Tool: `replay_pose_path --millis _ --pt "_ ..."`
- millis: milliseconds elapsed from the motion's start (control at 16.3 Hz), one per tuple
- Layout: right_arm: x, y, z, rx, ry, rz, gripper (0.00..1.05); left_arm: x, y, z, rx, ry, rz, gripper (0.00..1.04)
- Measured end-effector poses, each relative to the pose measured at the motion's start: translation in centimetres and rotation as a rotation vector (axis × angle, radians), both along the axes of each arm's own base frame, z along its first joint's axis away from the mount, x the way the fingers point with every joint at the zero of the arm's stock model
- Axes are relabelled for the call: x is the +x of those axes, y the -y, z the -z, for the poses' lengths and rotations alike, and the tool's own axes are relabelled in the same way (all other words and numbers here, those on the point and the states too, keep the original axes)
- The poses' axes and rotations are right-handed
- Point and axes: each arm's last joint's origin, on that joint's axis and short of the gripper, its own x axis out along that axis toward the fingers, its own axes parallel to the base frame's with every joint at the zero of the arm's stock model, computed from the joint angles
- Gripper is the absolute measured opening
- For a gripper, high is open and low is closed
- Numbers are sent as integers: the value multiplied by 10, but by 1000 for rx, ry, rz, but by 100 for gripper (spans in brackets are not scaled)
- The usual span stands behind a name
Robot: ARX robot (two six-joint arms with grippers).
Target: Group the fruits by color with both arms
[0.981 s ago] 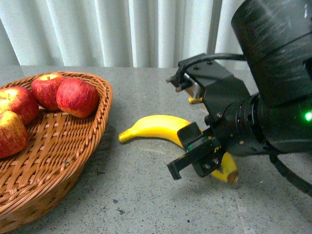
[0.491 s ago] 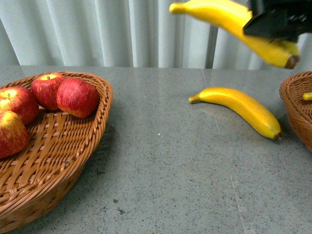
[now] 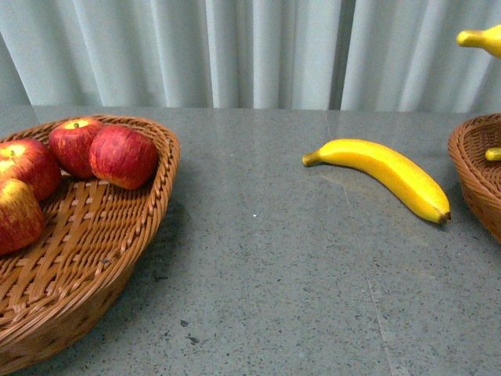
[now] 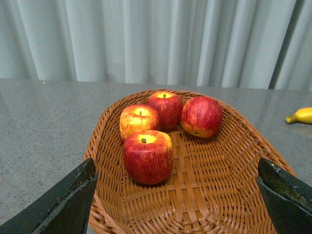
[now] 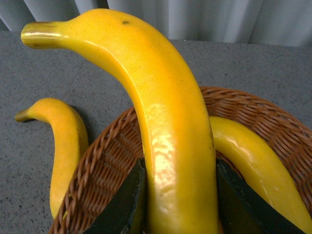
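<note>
Between the pinching fingers of the right gripper [image 5: 178, 202], the raised banana [image 5: 165, 122] is now off the table [image 3: 258, 274] and over the wicker basket [image 5: 273, 129], leaving one loose banana [image 3: 383, 174] unsorted.

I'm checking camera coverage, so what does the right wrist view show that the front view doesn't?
Only the right wrist: the right hand clamping the raised banana. Only the front: four red apples in the left wicker basket. Both: that raised banana, the banana on the table, and the right wicker basket holding another banana.
</note>
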Motion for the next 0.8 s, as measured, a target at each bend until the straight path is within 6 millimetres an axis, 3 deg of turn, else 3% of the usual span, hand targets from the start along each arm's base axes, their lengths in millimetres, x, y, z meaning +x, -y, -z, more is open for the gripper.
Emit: replay_pose_path --millis 307,552,797 --pt "-59 55 37 17 -16 72 33 0 0 0 0 0 0 98" --pt "-74 66 35 0 -1 58 33 0 0 0 0 0 0 98" --pt "-78 57 17 14 34 7 83 0 0 0 0 0 0 98"
